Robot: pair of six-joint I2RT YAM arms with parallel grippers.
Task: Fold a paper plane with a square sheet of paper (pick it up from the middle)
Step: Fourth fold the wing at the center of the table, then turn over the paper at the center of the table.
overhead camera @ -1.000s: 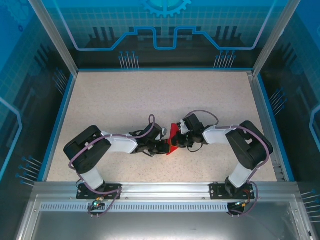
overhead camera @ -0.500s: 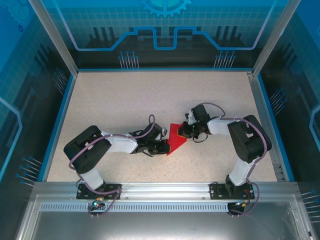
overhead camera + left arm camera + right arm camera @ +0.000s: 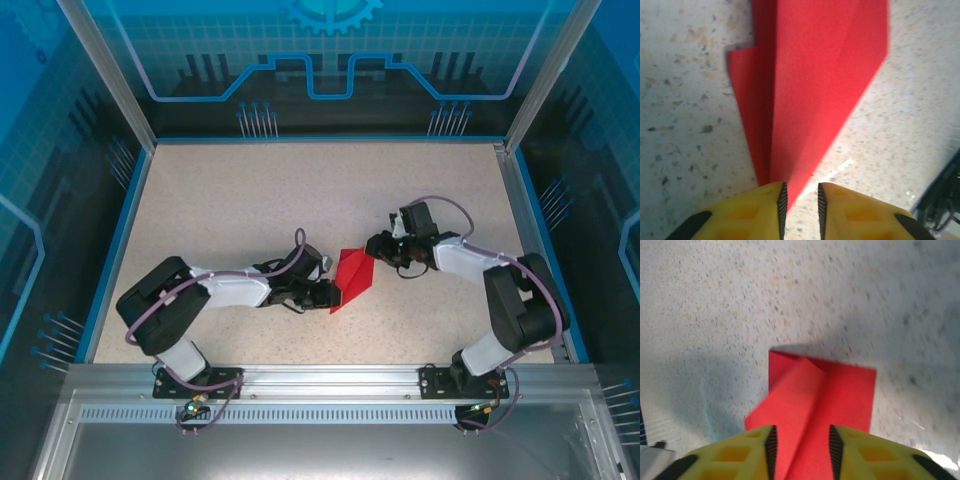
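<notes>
Folded red paper [image 3: 352, 278] mid-table [image 3: 230, 200], overhead an arm at each end, wrist views closer in, left gripper [image 3: 800, 192] jaws slightly apart at its pointed tip, right gripper [image 3: 801, 437] jaws apart, astride its blunt end.

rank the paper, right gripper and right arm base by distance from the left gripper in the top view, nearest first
1. paper, just right of the left gripper
2. right gripper, at the paper's far side
3. right arm base, near edge, right

Arms angled inward; left fingers [image 3: 742, 214] and right fingers [image 3: 862, 452] slightly apart.
</notes>
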